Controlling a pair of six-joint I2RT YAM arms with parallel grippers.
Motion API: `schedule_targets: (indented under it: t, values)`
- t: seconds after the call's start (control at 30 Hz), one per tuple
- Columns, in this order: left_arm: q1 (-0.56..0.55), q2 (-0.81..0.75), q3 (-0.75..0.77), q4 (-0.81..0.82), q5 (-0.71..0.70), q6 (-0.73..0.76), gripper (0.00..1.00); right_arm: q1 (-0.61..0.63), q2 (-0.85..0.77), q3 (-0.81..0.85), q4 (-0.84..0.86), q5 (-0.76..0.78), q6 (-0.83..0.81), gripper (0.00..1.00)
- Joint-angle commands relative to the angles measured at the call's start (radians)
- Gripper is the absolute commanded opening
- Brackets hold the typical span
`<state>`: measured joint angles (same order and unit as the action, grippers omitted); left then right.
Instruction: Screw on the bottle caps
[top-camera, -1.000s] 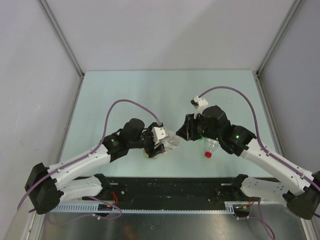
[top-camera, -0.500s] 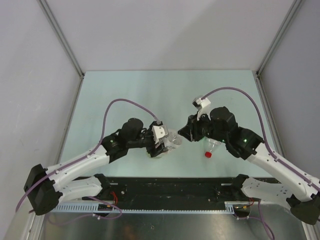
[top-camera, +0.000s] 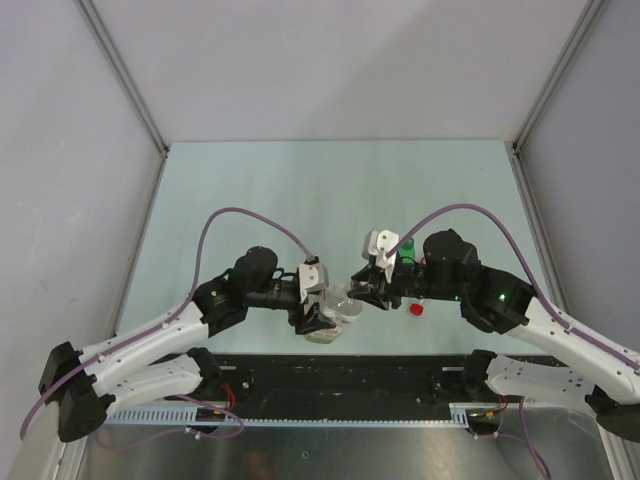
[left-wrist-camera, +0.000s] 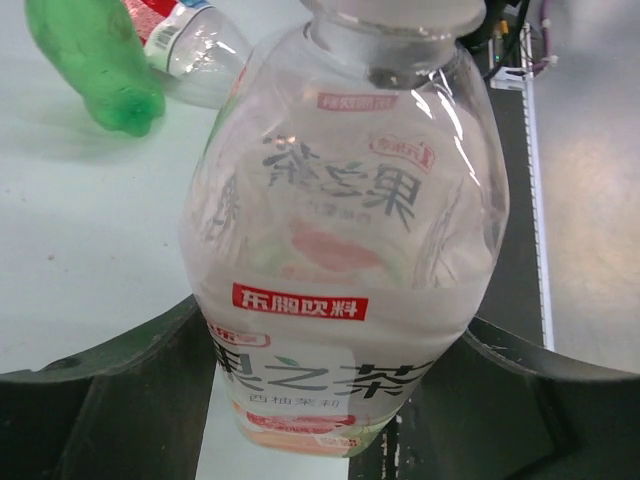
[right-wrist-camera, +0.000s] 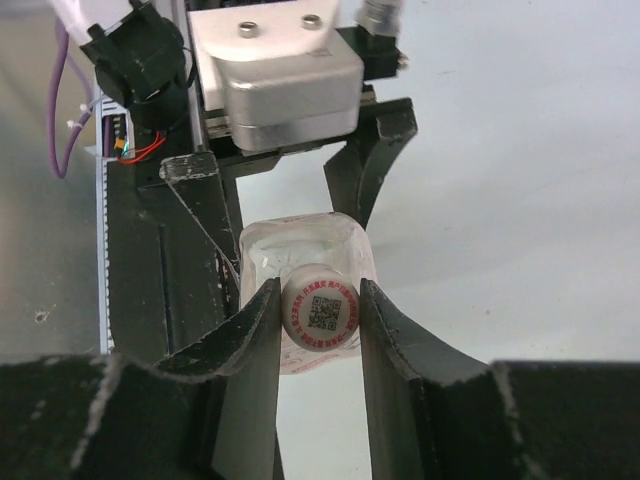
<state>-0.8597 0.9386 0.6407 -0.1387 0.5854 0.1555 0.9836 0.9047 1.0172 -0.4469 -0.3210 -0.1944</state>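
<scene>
My left gripper (top-camera: 322, 315) is shut on the wider clear bottle (left-wrist-camera: 345, 250) with the white-red label, gripping its lower body between both fingers (left-wrist-camera: 120, 395). The bottle (top-camera: 340, 308) is held off the table with its neck pointing at my right gripper (top-camera: 362, 295). My right gripper (right-wrist-camera: 320, 320) is shut on the white cap (right-wrist-camera: 320, 313), which sits at the bottle's neck. The green bottle (left-wrist-camera: 95, 60) and the slim clear bottle (left-wrist-camera: 195, 45) lie on the table beyond. A red cap (top-camera: 416, 309) shows beside the right arm. The green cap cannot be made out.
The green bottle (top-camera: 405, 256) peeks out by the right wrist in the top view. The black base rail (top-camera: 340, 375) runs along the near edge, close below the held bottle. Grey walls stand at the left, right and far sides of the pale green table (top-camera: 300, 190).
Both grippers have moved toward the near edge with the bottle. My right wrist has swung slightly left and higher, and its fingers now sit on the white cap.
</scene>
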Motion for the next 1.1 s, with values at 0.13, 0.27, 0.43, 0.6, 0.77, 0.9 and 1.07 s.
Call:
schedule_targets:
  t: [0.13,0.27,0.43,0.6,0.77,0.9,1.07]
  values:
    - [0.002,-0.033,0.060,0.270,0.064,-0.092,0.00,0.084,0.073,-0.017,-0.181,-0.032,-0.112,0.01]
    - [0.002,-0.045,0.047,0.286,0.050,-0.087,0.00,0.085,0.070,-0.017,-0.175,-0.019,-0.109,0.06]
    - [0.001,-0.030,0.032,0.306,0.061,-0.085,0.00,0.087,0.044,-0.017,-0.136,0.009,-0.103,0.18]
    - [0.001,-0.007,0.028,0.307,0.072,-0.076,0.00,0.087,0.017,-0.017,-0.109,0.061,-0.092,0.35]
    - [0.001,0.008,0.019,0.307,0.078,-0.068,0.00,0.087,-0.013,-0.017,-0.093,0.090,-0.081,0.57]
    - [0.002,0.019,0.013,0.307,0.074,-0.059,0.00,0.087,-0.038,-0.017,-0.065,0.099,-0.070,0.77]
    - [0.002,0.023,0.001,0.307,0.080,-0.038,0.00,0.087,-0.069,-0.018,-0.033,0.115,-0.044,0.97]
